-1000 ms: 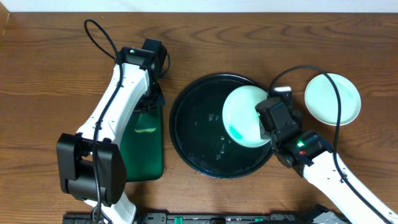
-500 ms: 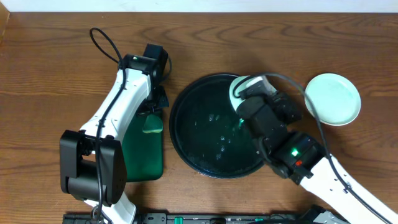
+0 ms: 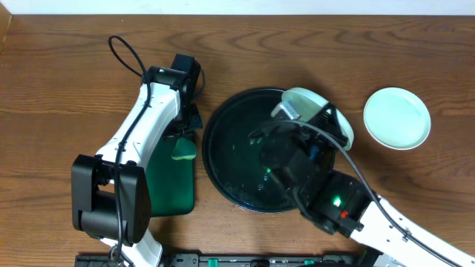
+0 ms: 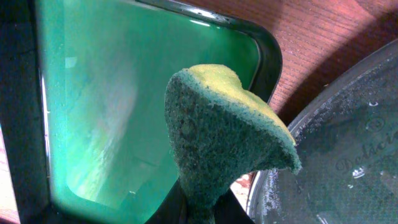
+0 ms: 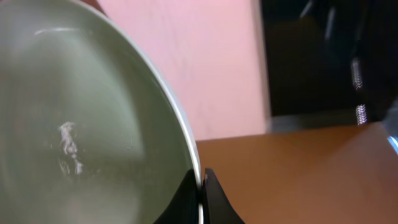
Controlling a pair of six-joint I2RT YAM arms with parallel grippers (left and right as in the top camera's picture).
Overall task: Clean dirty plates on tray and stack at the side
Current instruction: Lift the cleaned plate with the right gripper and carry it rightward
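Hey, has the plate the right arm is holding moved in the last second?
Yes. In the overhead view, the plate has gone from lying flat over the right side of the black tray to tilted up at its upper-right rim.

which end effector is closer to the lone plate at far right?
Right. The right end effector grips a second plate over the black tray, close to the lone plate; the left end effector holds the sponge beyond that tray.

Left arm stretched forward, wrist angled down, left gripper jaws pinched tight on a sponge; right arm raised high toward the overhead camera, right gripper jaws clamped on the rim of a plate
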